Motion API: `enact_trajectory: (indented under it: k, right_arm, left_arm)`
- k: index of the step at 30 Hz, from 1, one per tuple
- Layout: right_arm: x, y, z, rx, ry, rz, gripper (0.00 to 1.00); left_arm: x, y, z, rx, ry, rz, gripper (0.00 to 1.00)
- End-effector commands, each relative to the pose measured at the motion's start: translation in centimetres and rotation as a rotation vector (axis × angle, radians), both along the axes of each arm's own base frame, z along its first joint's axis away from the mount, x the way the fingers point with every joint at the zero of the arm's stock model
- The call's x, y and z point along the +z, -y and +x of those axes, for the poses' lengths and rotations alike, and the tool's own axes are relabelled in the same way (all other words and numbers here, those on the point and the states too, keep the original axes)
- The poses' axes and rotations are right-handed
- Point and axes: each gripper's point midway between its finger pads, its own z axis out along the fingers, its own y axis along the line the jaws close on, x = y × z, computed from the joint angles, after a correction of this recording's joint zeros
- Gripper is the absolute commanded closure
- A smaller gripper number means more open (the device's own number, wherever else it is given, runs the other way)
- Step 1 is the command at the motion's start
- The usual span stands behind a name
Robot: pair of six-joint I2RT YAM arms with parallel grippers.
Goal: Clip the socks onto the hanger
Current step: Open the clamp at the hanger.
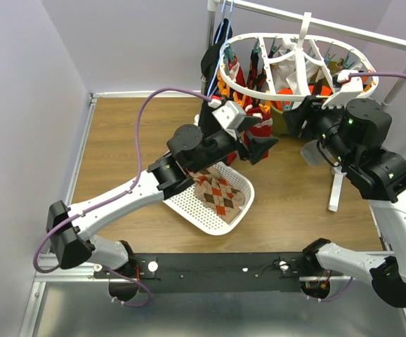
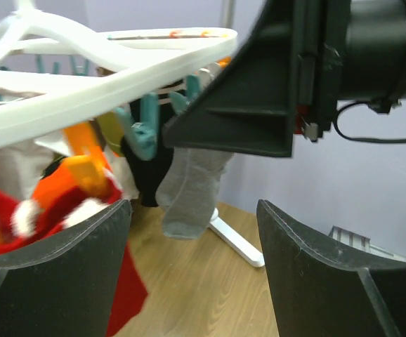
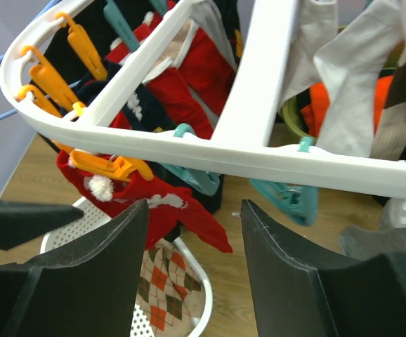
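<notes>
Just below hanger rim, left fingers spread, right fingers spread, both empty

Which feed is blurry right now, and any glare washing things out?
Left wrist: the orange clip and red sock nearest the lens are smeared, the hanger rim soft. Right wrist: mostly crisp, but blurred at right. Top external: sharp, evenly lit, no glare.

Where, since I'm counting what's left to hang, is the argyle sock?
The argyle sock lies in the white basket on the table, near the centre in the overhead view, partly under the left arm and in front of the hanger.
</notes>
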Motion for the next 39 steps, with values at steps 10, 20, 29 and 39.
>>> enact_trajectory:
  k: [10, 20, 29, 39]
  right_arm:
    - [2.4, 1.3, 1.2, -0.086, 0.129, 0.008, 0.47]
    - [2.2, 0.5, 2.7, -0.083, 0.15, -0.006, 0.5]
    - [1.9, 1.0, 3.3, -0.125, 0.173, -0.009, 0.56]
    - [1.6, 1.3, 2.9, -0.128, 0.178, -0.001, 0.78]
  left_arm:
    - [1.1, 4.3, 0.5, -0.038, 0.113, -0.018, 0.19]
    - [-0.2, 5.2, 2.1, 0.014, 0.112, 0.005, 0.19]
    - [-0.9, 5.7, 3.1, 0.046, 0.112, 0.025, 0.19]
    - [-1.0, 5.7, 4.1, 0.08, 0.15, 0.028, 0.19]
